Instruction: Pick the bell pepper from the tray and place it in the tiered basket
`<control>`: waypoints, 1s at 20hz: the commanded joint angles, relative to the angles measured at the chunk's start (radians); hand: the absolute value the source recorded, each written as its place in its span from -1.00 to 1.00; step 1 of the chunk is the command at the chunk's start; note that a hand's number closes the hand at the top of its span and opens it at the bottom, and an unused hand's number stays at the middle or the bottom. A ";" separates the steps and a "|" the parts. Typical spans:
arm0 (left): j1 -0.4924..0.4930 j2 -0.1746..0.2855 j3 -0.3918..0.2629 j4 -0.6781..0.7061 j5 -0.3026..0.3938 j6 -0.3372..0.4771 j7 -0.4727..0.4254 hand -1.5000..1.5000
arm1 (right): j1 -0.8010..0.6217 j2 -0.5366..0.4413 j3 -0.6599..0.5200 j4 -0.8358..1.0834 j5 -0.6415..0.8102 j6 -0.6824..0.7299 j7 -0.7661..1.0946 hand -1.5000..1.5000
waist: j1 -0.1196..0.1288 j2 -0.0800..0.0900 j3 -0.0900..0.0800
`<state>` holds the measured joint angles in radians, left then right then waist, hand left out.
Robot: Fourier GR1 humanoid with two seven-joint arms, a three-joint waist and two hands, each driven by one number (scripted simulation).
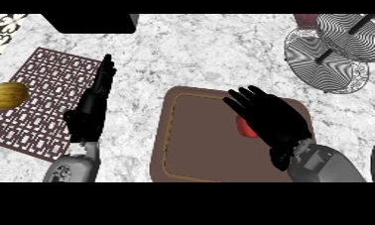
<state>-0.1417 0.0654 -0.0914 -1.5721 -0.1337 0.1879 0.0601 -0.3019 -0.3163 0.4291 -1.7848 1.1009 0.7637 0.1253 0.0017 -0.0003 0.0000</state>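
K: Right hand sits lowest in frame, forearm entering at 5 o'clock. It hovers over the tray, fingers spread and released, pointing to 11 o'clock, closed round nothing. Bell pepper lies under the palm, at 3 o'clock of the tray's middle. Only a red sliver shows, and I cannot tell if the palm touches it.

M: Left hand?

K: Open, fingers straight toward 12 o'clock, resting over the mat, at 9 o'clock of the tray. Holds nothing.

M: Risks?

K: Judgement only. The pepper looks smooth, glossy and rounded. If the fingers close off-centre, it could roll aside on the flat tray floor. The palm hides it, so alignment cannot be checked. The tiered basket stands at 1 o'clock, well apart. Its tiers look like shallow round dishes, striped black and white, on dark posts. The carry could clip a rim or post, and a round pepper may roll off a shallow tier.

M: Surfaces?

K: Tray: brown, matte, a rounded rectangle with a low lip. Counter: grey-white marbled stone. Mat: dark lattice pattern. Yellow fruit: rounded, at the mat's 9 o'clock edge.
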 commanded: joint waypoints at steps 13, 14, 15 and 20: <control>0.001 -0.024 0.014 0.012 -0.029 -0.012 -0.016 0.00 | 0.079 0.065 -0.036 0.143 0.106 -0.201 -0.130 -1.00 | -0.001 0.000 0.000; -0.046 -0.064 -0.001 0.083 -0.052 0.025 -0.047 0.00 | 0.054 0.058 -0.072 0.166 0.090 -0.202 -0.151 -1.00 | -0.002 0.001 0.000; -0.038 -0.064 -0.007 0.065 -0.057 0.030 -0.027 0.00 | 0.078 0.074 -0.076 0.094 0.082 -0.146 -0.122 1.00 | -0.003 0.000 0.000; -0.021 -0.036 0.006 0.019 -0.042 -0.004 0.018 0.00 | 0.062 0.077 0.032 0.199 0.215 -0.413 -0.188 1.00 | 0.002 0.001 0.000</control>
<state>-0.1439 0.0304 -0.0867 -1.5627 -0.1694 0.1845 0.0522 -0.2440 -0.2550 0.3999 -1.6388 1.2390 0.4930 -0.0374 0.0024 -0.0007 -0.0004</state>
